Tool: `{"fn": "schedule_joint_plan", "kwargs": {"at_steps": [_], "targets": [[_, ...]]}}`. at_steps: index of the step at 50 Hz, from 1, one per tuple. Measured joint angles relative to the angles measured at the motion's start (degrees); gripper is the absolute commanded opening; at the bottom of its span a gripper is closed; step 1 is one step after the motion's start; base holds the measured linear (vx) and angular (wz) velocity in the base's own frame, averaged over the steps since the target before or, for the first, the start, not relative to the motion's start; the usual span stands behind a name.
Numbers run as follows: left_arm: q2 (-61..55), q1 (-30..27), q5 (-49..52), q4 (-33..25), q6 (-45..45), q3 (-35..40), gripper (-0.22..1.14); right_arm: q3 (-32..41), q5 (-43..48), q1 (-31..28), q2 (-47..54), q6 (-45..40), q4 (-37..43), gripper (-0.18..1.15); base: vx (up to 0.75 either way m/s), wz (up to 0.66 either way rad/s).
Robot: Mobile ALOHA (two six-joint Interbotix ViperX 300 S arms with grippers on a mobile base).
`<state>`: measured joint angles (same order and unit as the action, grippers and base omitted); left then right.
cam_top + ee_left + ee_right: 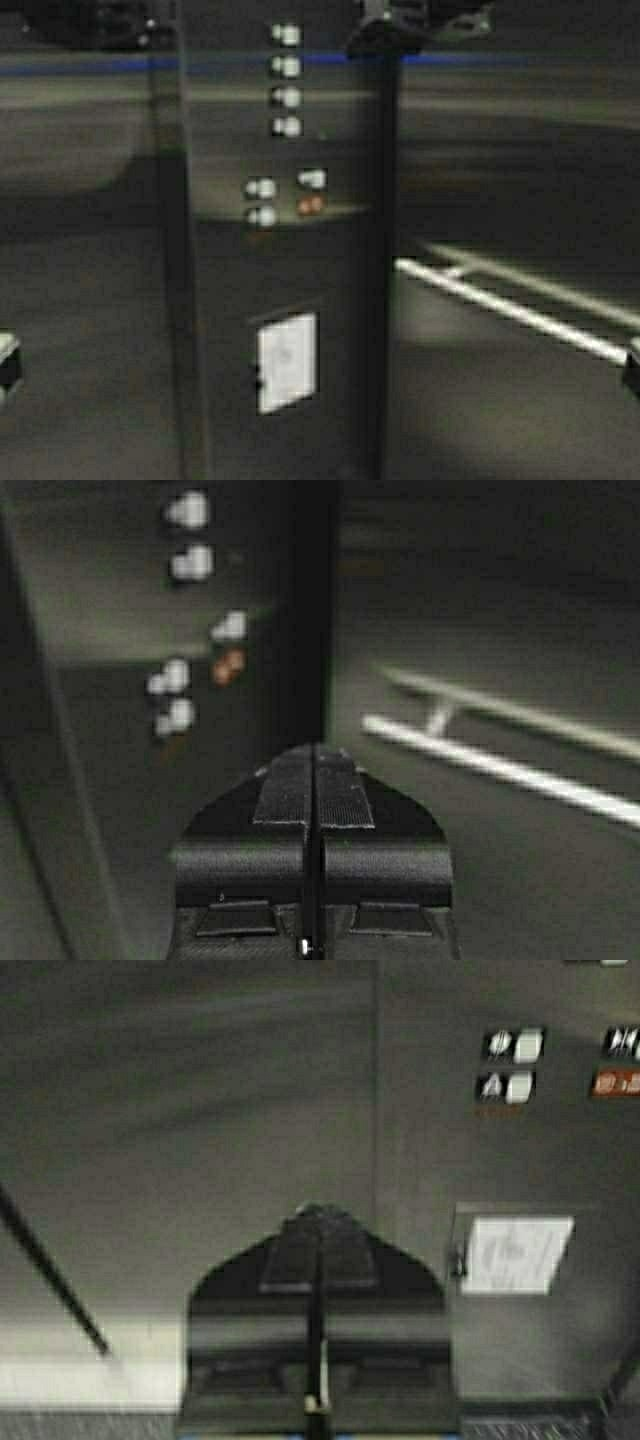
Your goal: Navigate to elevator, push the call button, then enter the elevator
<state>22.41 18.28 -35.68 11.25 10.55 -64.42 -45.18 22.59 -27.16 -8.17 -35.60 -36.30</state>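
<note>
Inside the elevator (pixel 90 250) now, close to dark steel walls.

Top left in the high view: a bit of the left gripper (pixel 8 362) poking in at the edge. In its own wrist view, left gripper (pixel 314 780) with both black fingers (pixel 285 790) pressed together, nothing between them, aimed at the corner beside the button panel.

Next, in the middle: a tall steel button panel (pixel 285 280). Down its top part, a row of small white lit buttons (pixel 287 66), one under the other. Below them, two more white buttons (pixel 262 202) side by side with another white one and a small orange-red light (pixel 310 206). Marks beside the buttons too blurry to read. Lower on the panel, a white sticker or plate (pixel 288 362) with faint print, not readable.

Right of the panel: a steel wall with a shiny handrail (pixel 510 308) running across it, sloping down toward the right edge.

At the top, just right of centre: a bit of the right gripper (pixel 632 370) at the edge. In its wrist view, right gripper (pixel 316 1250) with fingers shut tight together, holding nothing, facing the wall just beside the white sticker (pixel 518 1254).

No call button on a white wall in sight.
</note>
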Motion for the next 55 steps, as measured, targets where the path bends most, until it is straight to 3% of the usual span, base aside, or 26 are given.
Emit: {"fn": "schedule_joint_plan", "kwargs": {"at_steps": [12,36,55], "targets": [[0.00,0.00,0.00,0.00,-0.18,0.00,0.03,2.55,0.79,0.62,3.52,0.18,5.62,0.06,0.13,0.03],[0.53,0.09,0.00,0.00,0.26,-0.09,0.02,1.41,6.68,3.08,7.12,2.64,5.89,0.06,0.20,-0.07],[1.58,0.18,0.00,-1.23,0.18,-1.14,0.02,1.58,24.96,3.08,17.31,14.68,6.33,0.06,0.15,-0.01]]}}
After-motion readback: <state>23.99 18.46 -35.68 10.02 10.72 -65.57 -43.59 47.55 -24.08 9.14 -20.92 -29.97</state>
